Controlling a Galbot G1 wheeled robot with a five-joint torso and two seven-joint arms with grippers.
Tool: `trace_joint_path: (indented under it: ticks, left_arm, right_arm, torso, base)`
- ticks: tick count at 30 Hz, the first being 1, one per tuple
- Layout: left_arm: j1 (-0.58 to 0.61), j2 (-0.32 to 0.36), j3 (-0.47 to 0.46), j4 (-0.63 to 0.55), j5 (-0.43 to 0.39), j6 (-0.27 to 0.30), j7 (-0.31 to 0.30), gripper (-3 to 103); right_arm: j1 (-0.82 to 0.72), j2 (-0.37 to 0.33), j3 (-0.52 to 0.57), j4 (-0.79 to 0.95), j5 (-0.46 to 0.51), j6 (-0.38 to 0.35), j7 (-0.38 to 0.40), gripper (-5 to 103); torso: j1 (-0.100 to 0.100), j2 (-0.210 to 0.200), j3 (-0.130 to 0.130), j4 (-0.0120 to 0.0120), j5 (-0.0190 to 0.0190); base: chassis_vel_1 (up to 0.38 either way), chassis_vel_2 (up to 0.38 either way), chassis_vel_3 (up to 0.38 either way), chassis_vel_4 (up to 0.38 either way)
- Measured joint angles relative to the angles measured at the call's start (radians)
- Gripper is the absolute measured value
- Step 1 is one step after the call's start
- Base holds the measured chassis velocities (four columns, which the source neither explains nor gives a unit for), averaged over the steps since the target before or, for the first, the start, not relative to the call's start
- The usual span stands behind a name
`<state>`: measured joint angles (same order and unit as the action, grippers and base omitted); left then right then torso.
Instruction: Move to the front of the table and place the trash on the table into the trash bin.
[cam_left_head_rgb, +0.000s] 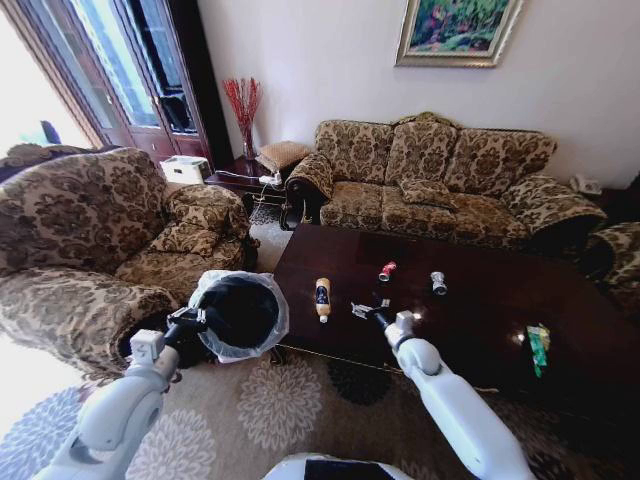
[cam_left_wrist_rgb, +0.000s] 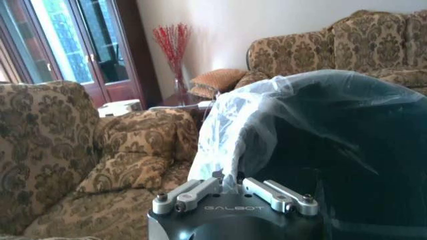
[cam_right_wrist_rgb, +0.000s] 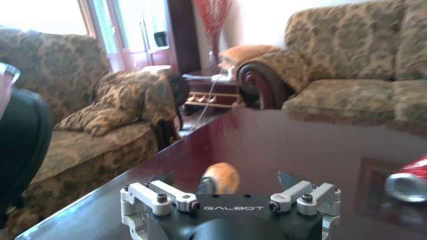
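- Dark glossy surface (cam_left_head_rgb: 470, 300) holds all four: tube (cam_left_head_rgb: 322, 298), red piece (cam_left_head_rgb: 387, 270), can (cam_left_head_rgb: 438, 283), wrapper (cam_left_head_rgb: 538, 347).
- Right tool (cam_left_head_rgb: 378, 316), jaws apart, sits by the tube.
- Left tool (cam_left_head_rgb: 192, 320) pinches the bin (cam_left_head_rgb: 240, 312) liner.

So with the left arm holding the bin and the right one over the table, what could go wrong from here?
The left gripper pinches only the thin bag liner at the trash bin rim, so the liner could slip or tear.

The open right gripper is low over the table, near the yellow-and-brown tube; a slightly off approach could roll the tube away.

The green-yellow wrapper lies far to the right, possibly a stretch.
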<state>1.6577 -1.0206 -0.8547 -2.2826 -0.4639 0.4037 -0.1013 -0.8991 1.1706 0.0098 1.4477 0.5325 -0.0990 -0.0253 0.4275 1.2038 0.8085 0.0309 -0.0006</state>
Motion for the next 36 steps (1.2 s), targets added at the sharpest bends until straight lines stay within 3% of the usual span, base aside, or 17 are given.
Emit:
trace_joint_path:
  ticks: [8, 19, 27, 33, 36]
  left_arm:
    - [-0.029, 0.052, -0.008, 0.045, -0.024, 0.002, -0.004, 1]
    - [-0.134, 0.171, 0.02, 0.188, -0.107, 0.074, 0.008, 1]
    - [-0.15, 0.224, 0.028, 0.236, -0.141, 0.08, 0.022, 1]
    - [-0.162, 0.225, 0.036, 0.231, -0.145, 0.088, 0.027, 1]
    - [-0.169, 0.221, 0.043, 0.218, -0.145, 0.095, 0.028, 1]
  right_arm:
    - [0.128, 0.149, -0.112, -0.183, -0.05, -0.044, 0.145, 100]
    - [0.207, 0.261, -0.106, -0.358, 0.028, -0.049, 0.19, 100]
    - [0.215, 0.342, -0.037, -0.464, 0.028, -0.05, 0.193, 100]
    - [0.229, 0.377, -0.006, -0.542, -0.008, -0.044, 0.135, 103]
    - [0.234, 0.386, 0.005, -0.566, -0.02, -0.04, 0.125, 96]
  torso:
    - [0.0, -0.002, -0.001, 0.0, 0.0004]
    - [-0.001, -0.004, -0.002, -0.0001, 0.0004]
    - [-0.002, -0.004, -0.003, 0.0, 0.0004]
    - [-0.002, -0.005, -0.003, 0.0, 0.0006]
    - [-0.002, -0.005, -0.003, -0.0001, 0.0005]
  base:
    - [0.0, 0.0, 0.0, 0.0]
    - [0.0, 0.0, 0.0, 0.0]
    - [0.0, 0.0, 0.0, 0.0]
    - [0.0, 0.0, 0.0, 0.0]
    - [0.0, 0.0, 0.0, 0.0]
